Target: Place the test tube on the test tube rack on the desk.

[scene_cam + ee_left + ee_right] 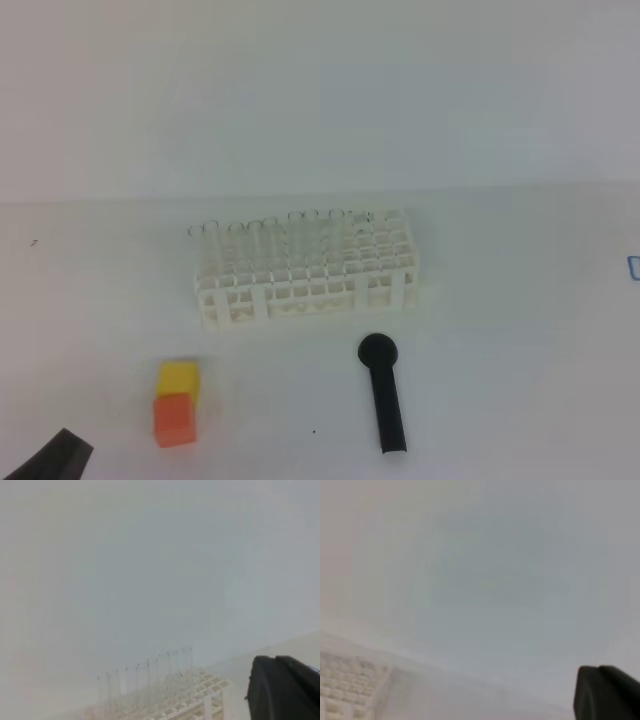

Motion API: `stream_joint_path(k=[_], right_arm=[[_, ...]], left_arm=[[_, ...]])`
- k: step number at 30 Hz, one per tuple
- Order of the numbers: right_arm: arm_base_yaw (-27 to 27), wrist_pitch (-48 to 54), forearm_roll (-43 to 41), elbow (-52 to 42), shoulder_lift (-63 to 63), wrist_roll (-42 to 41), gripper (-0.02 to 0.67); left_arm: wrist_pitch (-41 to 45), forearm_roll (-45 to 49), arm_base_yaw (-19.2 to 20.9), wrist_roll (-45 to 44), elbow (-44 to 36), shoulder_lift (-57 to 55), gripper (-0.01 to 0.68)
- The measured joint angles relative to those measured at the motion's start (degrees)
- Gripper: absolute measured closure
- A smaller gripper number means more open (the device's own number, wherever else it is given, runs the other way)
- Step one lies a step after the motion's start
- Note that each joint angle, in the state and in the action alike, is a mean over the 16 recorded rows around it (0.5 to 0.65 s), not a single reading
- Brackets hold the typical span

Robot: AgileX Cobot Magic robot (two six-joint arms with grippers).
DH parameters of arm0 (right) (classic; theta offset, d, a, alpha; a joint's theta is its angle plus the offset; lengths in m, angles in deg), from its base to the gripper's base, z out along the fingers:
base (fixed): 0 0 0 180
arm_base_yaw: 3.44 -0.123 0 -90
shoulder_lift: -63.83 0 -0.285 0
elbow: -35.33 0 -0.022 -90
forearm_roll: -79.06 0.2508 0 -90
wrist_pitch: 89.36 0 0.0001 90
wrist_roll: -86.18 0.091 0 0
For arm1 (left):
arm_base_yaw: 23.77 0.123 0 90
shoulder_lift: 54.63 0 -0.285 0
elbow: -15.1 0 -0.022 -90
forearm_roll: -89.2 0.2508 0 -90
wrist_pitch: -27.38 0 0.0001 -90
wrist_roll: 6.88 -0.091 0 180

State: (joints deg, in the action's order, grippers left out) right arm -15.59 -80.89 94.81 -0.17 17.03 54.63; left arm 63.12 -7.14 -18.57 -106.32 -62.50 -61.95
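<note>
The white lattice test tube rack [305, 272] stands in the middle of the white desk [520, 330]. Several clear test tubes [262, 243] stand upright in its far row; they show again as faint tubes [152, 675] in the left wrist view. My left gripper [284, 687] is a dark mass at the bottom right of its view, fingers together, nothing in it, held well back from the rack [200, 697]. My right gripper [607, 692] looks the same, shut and empty, with the rack's corner [350, 680] far to its left. No tube lies loose on the desk.
A black round-headed tool [384, 392] lies in front of the rack. A yellow block [178, 379] and an orange block [174, 418] sit touching at the front left. A dark part of the left arm [45, 460] shows at the bottom left corner.
</note>
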Motion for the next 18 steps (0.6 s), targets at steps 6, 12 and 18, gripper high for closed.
stream_joint_path(k=[6,12,18], right_arm=[[11.28,0.14,6.11,-19.76,18.07,0.21,0.650],[16.81,-0.65,10.10,-35.24,32.56,0.37,0.650],[18.19,1.05,12.16,-42.33,38.95,0.39,0.650]], left_arm=[[0.01,-0.12,-0.01,0.00,-0.12,0.07,0.673],[0.08,-0.25,-0.01,0.00,-0.24,0.04,0.673],[0.18,-0.25,0.00,0.00,-0.24,-0.07,0.673]])
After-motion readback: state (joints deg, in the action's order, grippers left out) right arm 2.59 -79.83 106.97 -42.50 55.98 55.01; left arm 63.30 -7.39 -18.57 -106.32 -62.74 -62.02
